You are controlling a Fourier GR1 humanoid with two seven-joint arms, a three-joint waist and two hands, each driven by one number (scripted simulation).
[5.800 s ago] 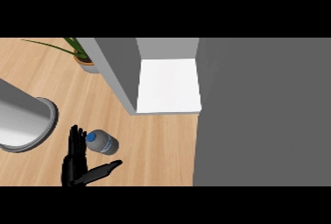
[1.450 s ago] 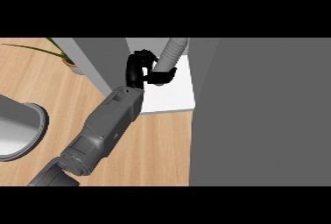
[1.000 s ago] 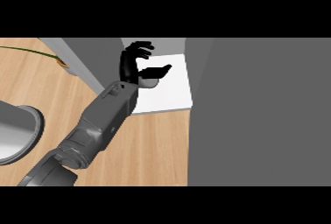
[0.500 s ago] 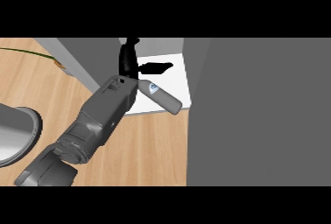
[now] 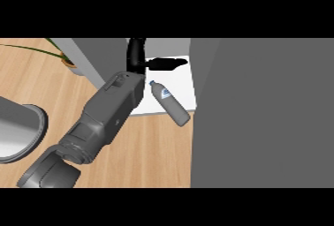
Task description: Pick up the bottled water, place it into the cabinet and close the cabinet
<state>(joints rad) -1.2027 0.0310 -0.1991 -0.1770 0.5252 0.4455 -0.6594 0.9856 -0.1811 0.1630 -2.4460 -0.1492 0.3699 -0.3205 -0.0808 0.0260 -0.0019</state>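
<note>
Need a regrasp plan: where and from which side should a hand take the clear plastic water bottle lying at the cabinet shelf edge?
Probably mid-body. The clear plastic water bottle lies tilted, cap toward the cabinet, base overhanging the white shelf. Come from the right, where its side is free; the grey forearm crowds its left.

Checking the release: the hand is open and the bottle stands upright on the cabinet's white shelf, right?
Not upright. The head view shows the bottle lying tilted on its side, its base poking past the white shelf's front edge. The left hand is open above it.
</note>
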